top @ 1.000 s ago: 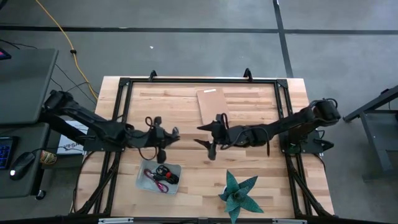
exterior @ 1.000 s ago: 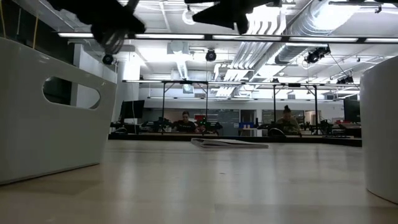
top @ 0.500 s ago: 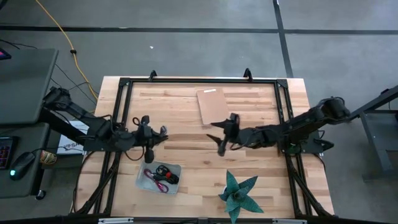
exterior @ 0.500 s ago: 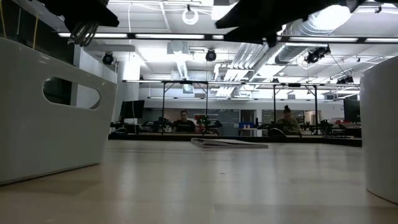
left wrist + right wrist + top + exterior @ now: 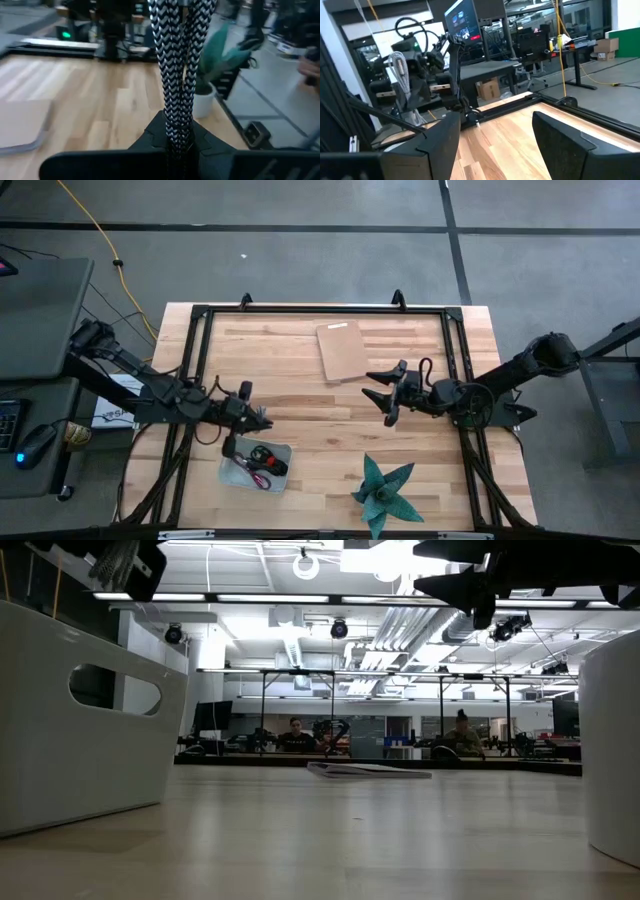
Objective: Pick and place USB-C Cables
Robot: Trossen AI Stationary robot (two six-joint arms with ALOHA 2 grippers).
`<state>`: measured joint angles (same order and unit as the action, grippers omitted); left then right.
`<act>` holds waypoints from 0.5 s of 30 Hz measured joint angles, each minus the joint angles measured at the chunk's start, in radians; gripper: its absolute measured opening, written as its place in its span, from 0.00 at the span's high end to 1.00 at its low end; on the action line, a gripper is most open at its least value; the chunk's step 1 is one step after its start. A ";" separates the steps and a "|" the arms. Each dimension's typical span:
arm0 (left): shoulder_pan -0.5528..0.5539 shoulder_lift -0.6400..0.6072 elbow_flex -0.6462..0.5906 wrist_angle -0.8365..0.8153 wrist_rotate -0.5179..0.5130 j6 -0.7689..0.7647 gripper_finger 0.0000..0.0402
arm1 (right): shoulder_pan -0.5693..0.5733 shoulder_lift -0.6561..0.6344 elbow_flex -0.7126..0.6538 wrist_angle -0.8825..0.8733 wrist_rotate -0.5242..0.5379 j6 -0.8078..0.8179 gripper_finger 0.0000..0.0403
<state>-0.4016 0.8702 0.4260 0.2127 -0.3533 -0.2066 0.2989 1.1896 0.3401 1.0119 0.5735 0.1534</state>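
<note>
My left gripper is above the table's left-near part, beside the white bin, and is shut on the grey braided USB-C cable. In the high view the cable shows at the fingertips, just beyond the bin's far edge. Red and black cables lie in the bin. My right gripper is open and hovers over the table's right middle, holding nothing. In the low view both grippers are high at the picture's top, the left and the right. My left gripper pinches the grey cable between its two fingers where the cord is doubled over, so several strands run side by side out past the fingertips. The cable is lifted clear of the table. Its free ends are out of the wrist view.
A brown board lies flat at the table's far middle. A teal leafy plant stands in a white pot near the near edge, right of the bin. Bare wood lies between the two grippers. People sit at desks far behind the table.
The two grippers have drawn apart from the table's middle. My left gripper, still shut on the grey cable, has moved toward the left edge and then a little nearer, toward the bin. My right gripper has moved toward the right edge, open and empty.
</note>
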 joint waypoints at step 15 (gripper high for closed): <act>-0.171 0.318 0.337 -0.590 0.077 -0.173 1.00 | -0.005 0.002 0.013 -0.020 -0.016 -0.039 0.40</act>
<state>-0.5730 1.1882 0.7629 -0.3772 -0.2764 -0.3797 0.2943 1.1912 0.3532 0.9919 0.5571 0.1146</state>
